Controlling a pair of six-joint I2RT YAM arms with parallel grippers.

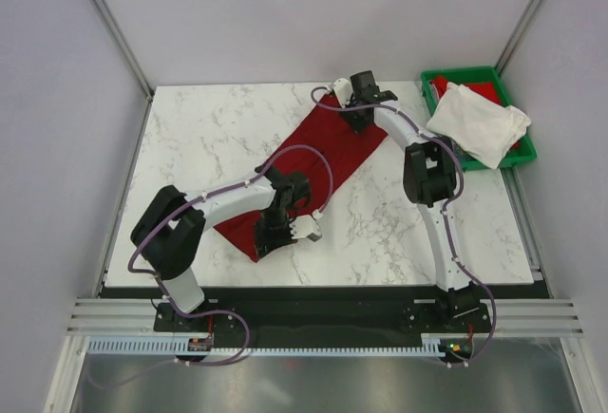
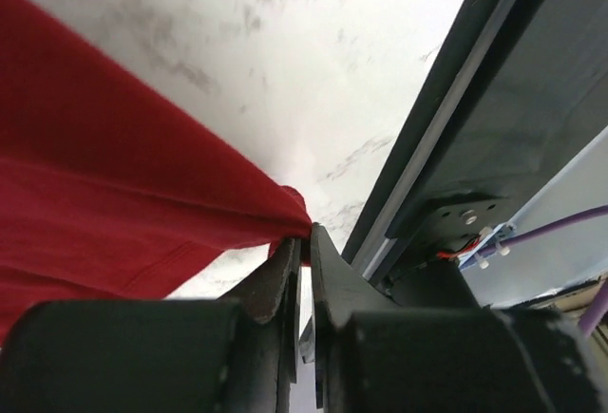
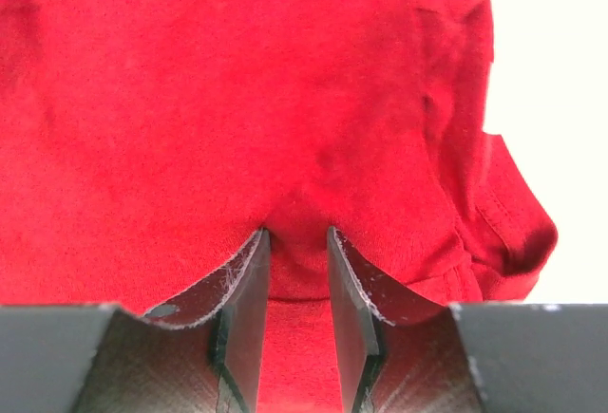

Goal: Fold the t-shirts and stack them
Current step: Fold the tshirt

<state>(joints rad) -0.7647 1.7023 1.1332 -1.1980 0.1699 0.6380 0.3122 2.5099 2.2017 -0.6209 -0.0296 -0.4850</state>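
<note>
The dark red t-shirt [image 1: 328, 152] lies as a long diagonal band across the marble table, from the far middle to the near left. My left gripper [image 1: 266, 240] is at its near end and is shut on a corner of the red cloth [image 2: 114, 176]; in the left wrist view the jaws [image 2: 306, 237] pinch that corner just above the table. My right gripper [image 1: 354, 119] is at the far end, with its fingers part open over the red cloth [image 3: 285, 81]. The off-white t-shirt [image 1: 480, 123] lies crumpled in the green bin.
The green bin [image 1: 480, 73] stands at the table's far right corner, with some red cloth under the white shirt. The table's dark near edge and frame [image 2: 494, 100] run close beside the left gripper. Bare marble [image 1: 209, 138] lies left of the red shirt.
</note>
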